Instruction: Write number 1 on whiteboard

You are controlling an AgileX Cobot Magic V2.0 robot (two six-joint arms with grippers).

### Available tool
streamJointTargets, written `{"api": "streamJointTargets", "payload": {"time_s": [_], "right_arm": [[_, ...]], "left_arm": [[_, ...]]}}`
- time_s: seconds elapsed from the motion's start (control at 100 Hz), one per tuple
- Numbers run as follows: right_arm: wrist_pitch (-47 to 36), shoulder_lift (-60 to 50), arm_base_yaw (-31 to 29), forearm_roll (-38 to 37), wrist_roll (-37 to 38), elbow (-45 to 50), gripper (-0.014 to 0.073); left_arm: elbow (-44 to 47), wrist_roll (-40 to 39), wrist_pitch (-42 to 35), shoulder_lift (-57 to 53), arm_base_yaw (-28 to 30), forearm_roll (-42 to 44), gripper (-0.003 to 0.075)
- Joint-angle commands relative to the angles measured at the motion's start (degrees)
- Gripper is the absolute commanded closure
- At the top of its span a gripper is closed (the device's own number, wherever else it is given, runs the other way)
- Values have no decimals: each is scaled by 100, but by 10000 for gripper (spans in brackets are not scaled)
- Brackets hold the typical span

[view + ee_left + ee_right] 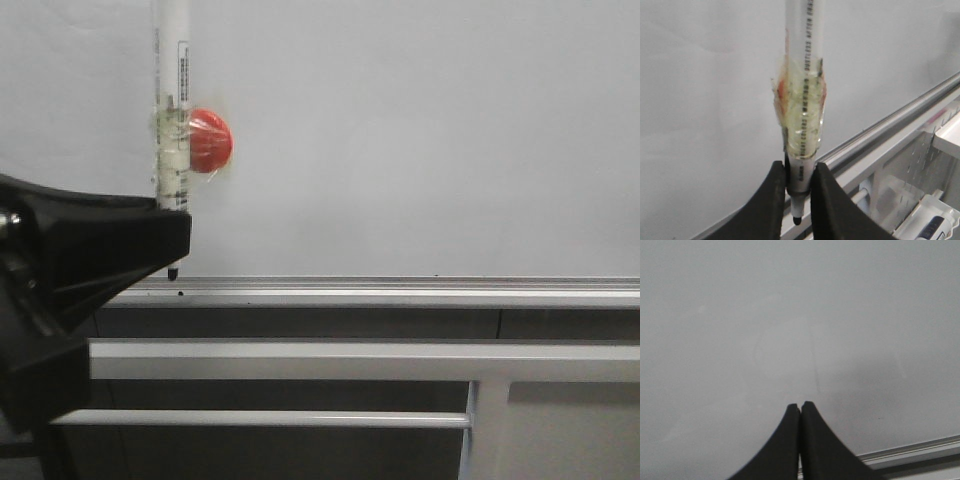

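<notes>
Whiteboard (420, 130) unmarked — left tool (799, 187) clamps marker (802, 100), print illegible.

I seem to be working in a lab or test room: a large whiteboard (420, 130) on a silver rail (400, 292), white metal frame bars (300, 360) below it (plain and bare), and perforated panelling (927, 160) beside clear plastic bins (930, 220).

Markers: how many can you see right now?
1 for certain: the marker held upright in the left gripper, tip down near the whiteboard's bottom rail. A marker-like object lies partly hidden at the left wrist view's edge.
</notes>
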Motion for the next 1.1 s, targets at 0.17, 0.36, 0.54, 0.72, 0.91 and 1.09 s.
{"api": "streamJointTargets", "payload": {"time_s": [0.17,0.36,0.54,0.72,0.91,1.09], "right_arm": [[280,54,61,30,-336,-560,646],[1039,54,366,300,-931,-900,646],[1626,164,533,1361,-1901,-1169,646],[2130,512,533,1937,-3076,-1499,646],[2816,1139,533,2338,-3569,-1825,646],[3009,1660,533,3129,-4213,-1909,646]], "left_arm": [[231,-40,-1306,-228,-34,468,741],[231,-40,-691,-228,-34,902,741],[220,-40,-316,-228,-34,1218,741],[220,-40,206,-237,-34,1478,741],[209,-19,946,-237,-34,1601,741],[-22,-19,1779,-237,-34,1994,741]]}}
